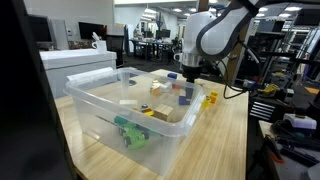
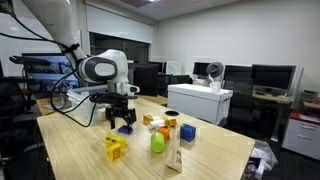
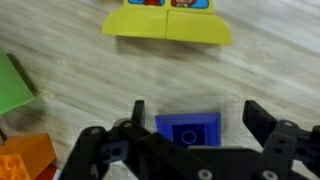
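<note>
Gripper [image 3: 195, 122]: fingers stood apart, gripping nothing.
Blue block [image 3: 188, 131]: lay on the table [image 3: 80, 55] between the fingers, roughly square, sides facing 9 and 3 o'clock.
Yellow block [image 3: 168, 22]: at 12 o'clock, apart.

The worktop [image 3: 80, 70] is pale wood grain, smooth with a soft satin sheen. The blue block [image 3: 188, 132], yellow block [image 3: 168, 26] and green block [image 3: 12, 85] are smooth, slightly glossy plastic. The bin [image 1: 95, 118] is clear, shiny plastic. The gripper [image 3: 194, 116] looks matt black, perhaps plastic; the blur hides more.
</note>
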Motion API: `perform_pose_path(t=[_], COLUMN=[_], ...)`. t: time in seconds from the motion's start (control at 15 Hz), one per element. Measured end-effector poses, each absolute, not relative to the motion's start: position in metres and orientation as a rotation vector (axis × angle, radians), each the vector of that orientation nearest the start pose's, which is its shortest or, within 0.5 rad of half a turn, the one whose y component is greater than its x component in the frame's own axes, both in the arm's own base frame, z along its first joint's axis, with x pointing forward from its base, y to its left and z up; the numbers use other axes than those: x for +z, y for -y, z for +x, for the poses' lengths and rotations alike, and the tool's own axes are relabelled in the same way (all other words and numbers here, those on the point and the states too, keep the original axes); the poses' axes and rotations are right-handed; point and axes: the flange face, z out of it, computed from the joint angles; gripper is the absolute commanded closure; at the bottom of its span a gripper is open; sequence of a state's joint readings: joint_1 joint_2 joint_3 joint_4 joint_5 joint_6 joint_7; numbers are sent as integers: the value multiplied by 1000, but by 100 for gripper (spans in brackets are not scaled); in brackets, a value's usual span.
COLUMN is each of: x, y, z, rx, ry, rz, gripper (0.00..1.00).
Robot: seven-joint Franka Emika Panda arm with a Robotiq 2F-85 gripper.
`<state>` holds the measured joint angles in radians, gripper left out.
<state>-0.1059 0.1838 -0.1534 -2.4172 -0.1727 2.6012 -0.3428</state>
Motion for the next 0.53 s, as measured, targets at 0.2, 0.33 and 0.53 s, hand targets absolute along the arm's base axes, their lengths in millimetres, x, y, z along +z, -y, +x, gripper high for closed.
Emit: perform_pose_path(t=[0.2, 0.33, 0.53], x=[235, 234, 230], y=[126, 126, 126], z=[484, 486, 488], rx=[35, 16, -2], ry=[383, 386, 390], rz=[-3235, -3238, -3240], gripper=[0, 0, 26])
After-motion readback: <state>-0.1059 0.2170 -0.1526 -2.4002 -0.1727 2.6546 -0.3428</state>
